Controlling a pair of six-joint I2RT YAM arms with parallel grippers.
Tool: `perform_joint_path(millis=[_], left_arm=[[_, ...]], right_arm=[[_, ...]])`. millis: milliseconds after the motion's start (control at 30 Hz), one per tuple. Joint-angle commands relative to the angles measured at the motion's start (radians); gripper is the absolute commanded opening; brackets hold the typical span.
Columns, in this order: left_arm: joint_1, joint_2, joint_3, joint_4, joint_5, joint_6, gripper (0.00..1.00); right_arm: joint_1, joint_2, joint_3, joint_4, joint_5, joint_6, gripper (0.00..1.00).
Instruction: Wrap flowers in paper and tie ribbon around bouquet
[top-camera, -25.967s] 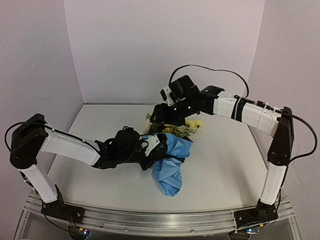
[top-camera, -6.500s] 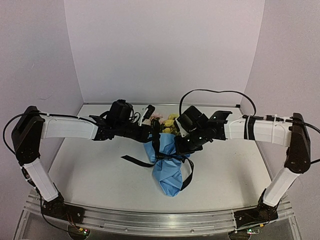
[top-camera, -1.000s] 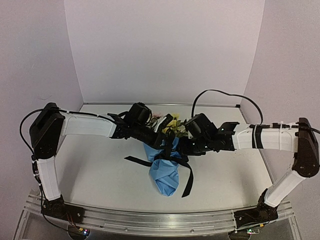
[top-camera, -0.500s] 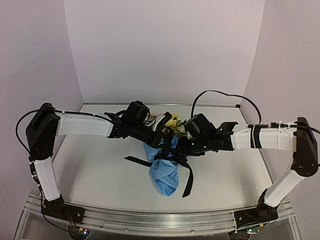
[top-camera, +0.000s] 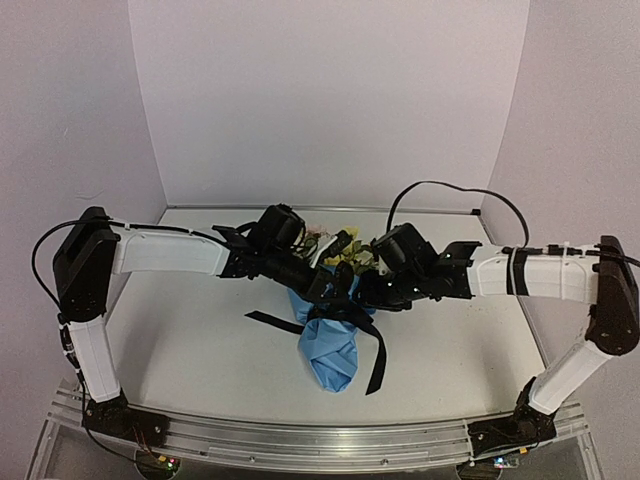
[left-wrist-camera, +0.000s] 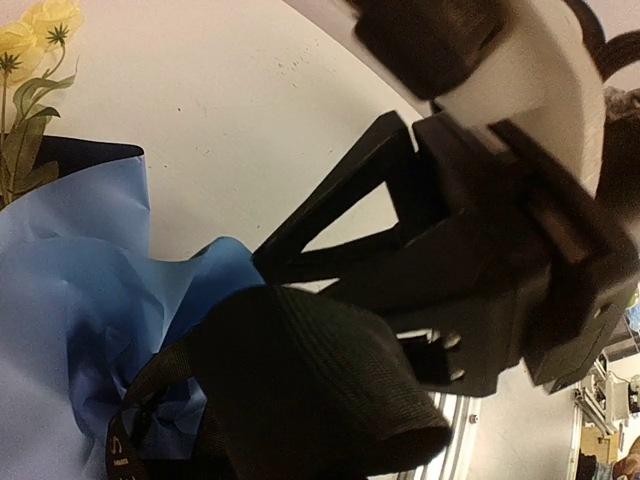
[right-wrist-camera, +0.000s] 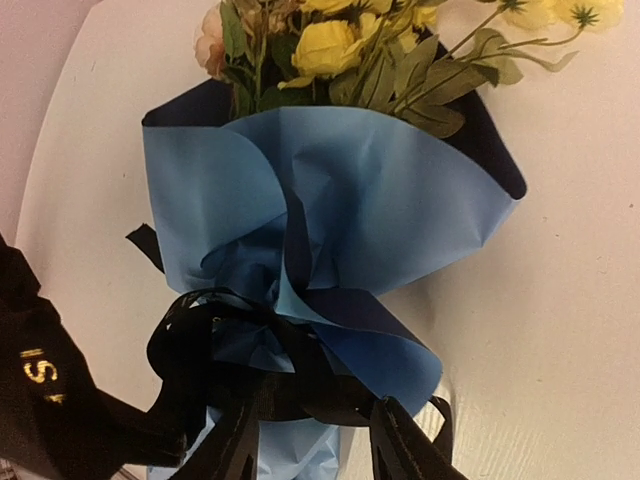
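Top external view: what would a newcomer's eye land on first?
The bouquet, a light blue cone lying mid-table with its tip toward the arm bases. Yellow flowers spill from its far end, and a black ribbon is looped round its waist, tails trailing on the table.

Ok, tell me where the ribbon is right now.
In the top view the ribbon is looped around the waist of the blue paper cone, just on the near side of the flowers; one tail trails left, the other runs down the cone's right side.
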Motion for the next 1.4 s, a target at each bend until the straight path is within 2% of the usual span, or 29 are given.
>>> perform_joint_path(millis=[0,367,600,1067,1133,1267,1367], left_arm=[[0.0,-0.041,-0.01,0.06,-0.033,-0.007,0.0],[0.0,-0.064,-0.039,0.085,-0.033,-0.016,0.0],[0.0,-0.065,-0.037,0.089,-0.033,-0.018,0.0],[0.0,-0.035,0.012,0.042,0.026,0.012,0.0],[0.0,-0.033,0.015,0.038,0.031,0.013,0.0],[0.0,-0.033,0.01,0.041,0.029,0.011,0.0],[0.0,-0.034,0.008,0.043,0.025,0.01,0.0]], right_arm=[[0.001,0.078,0.089,-0.006,-0.074,-0.069,0.4],[-0.012,0.138,0.098,-0.008,-0.013,-0.057,0.44],[-0.027,0.166,0.108,0.001,-0.089,-0.066,0.41],[-0.03,0.018,0.014,0.034,-0.102,-0.061,0.07],[-0.029,0.019,0.004,0.04,-0.114,-0.061,0.08],[-0.03,0.051,0.027,0.041,-0.116,-0.079,0.28],[-0.042,0.098,0.067,0.036,-0.118,-0.095,0.34]])
